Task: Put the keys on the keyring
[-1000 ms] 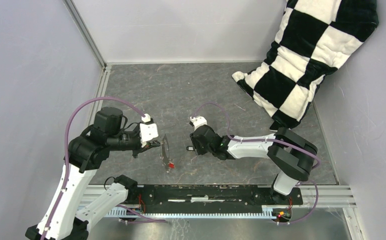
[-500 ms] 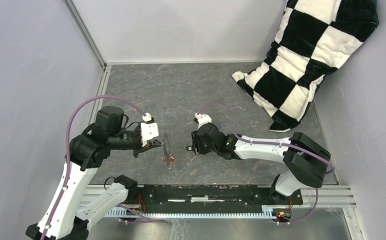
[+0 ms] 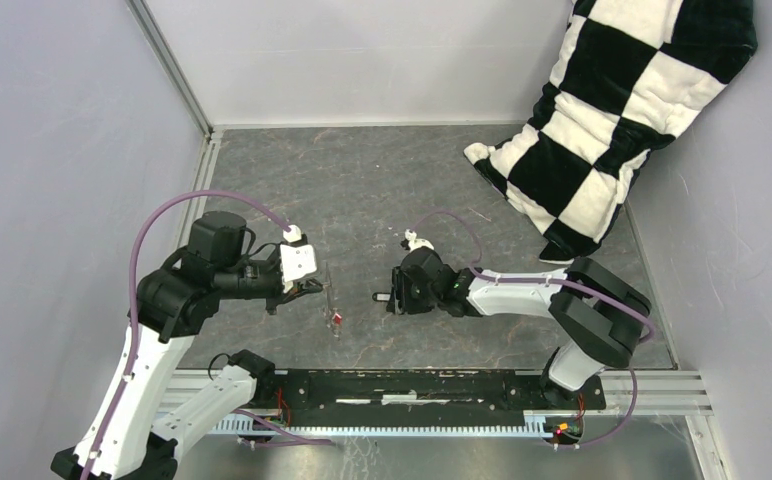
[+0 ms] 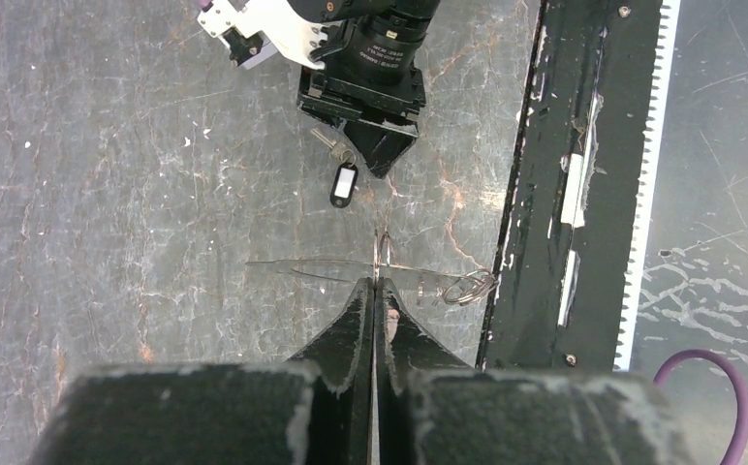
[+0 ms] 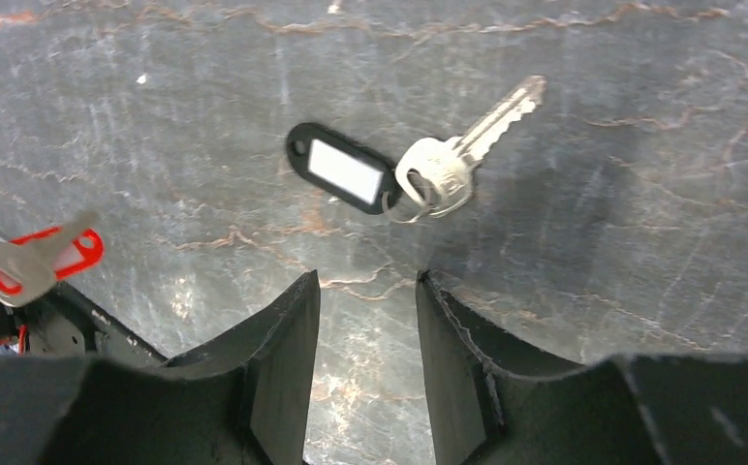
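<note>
My left gripper (image 3: 314, 287) (image 4: 375, 283) is shut on the keyring (image 3: 329, 290) (image 4: 293, 265), a thin grey wire hoop held off the table and seen almost edge-on. The red-headed key (image 3: 337, 318) (image 5: 55, 254) hangs at the hoop's lower end. The other key, with a black tag and pale label (image 5: 343, 172) (image 4: 343, 184) (image 3: 376, 296), lies flat on the table. My right gripper (image 3: 384, 297) (image 5: 365, 281) is low over the table just to the right of it. Its fingers are open with only bare table between them.
A black-and-white checkered pillow (image 3: 622, 100) leans in the back right corner. A black rail (image 3: 412, 385) runs along the near table edge below both grippers. Grey walls close in the left, back and right sides.
My right gripper has opened wider and its wrist has shifted slightly right. The keyring in the left gripper has turned more edge-on. The black-tagged key has stayed in place.
</note>
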Available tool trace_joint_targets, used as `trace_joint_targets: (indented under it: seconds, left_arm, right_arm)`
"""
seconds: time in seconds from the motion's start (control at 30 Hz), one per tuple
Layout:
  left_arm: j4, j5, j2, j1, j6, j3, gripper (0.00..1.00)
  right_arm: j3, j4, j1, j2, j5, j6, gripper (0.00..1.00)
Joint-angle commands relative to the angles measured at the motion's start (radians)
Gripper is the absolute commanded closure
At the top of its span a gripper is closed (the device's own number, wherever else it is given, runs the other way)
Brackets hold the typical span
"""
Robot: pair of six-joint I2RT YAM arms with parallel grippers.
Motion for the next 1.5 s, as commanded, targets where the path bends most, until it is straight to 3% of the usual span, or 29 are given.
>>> trace_joint_targets:
  seconds: [0.0,0.3,0.63,1.0,1.47]
  left_arm:
    - [0.024,0.034,-0.001,0.001,0.009,0.044,0.98]
    - [0.026,0.026,-0.001,0.001,0.01,0.04,0.98]
    - [0.026,0.011,-0.006,0.001,0.015,0.035,0.98]
    - [0.026,0.01,-0.012,0.001,0.026,0.028,0.98]
    - [0.024,0.0,-0.02,0.001,0.029,0.027,0.98]
  right_arm:
    - [-0.021,0.055,-0.028,0.023,-0.012,0.044,0.53]
    - [0.01,0.114,-0.048,0.074,0.05,0.06,0.56]
    - [0.142,0.04,-0.058,0.164,0.13,-0.021,0.61]
    - [0.144,0.009,-0.059,0.152,0.182,-0.043,0.64]
    - [0.078,-0.093,-0.082,0.066,0.186,-0.192,0.67]
